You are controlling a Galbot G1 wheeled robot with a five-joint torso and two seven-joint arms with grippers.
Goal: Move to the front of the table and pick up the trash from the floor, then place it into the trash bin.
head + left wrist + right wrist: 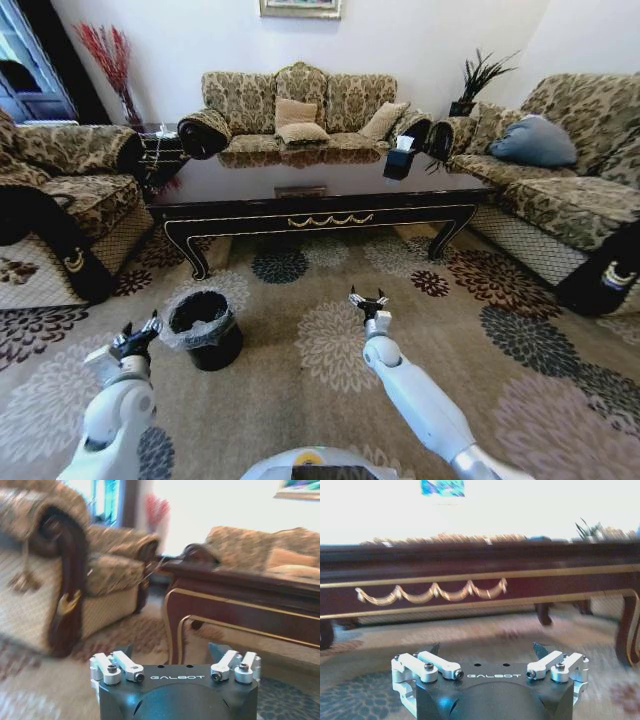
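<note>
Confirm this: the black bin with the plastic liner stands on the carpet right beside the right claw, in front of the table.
Wrong side. In the head view the bin stands on the carpet beside the left claw, in front of the table; the right claw is farther off.

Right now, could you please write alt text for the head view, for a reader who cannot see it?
Two robot arms reach over a floral carpet toward the table, the left pincer beside the trash bin and the right pincer open further right. Patterned sofas surround the table.
</note>
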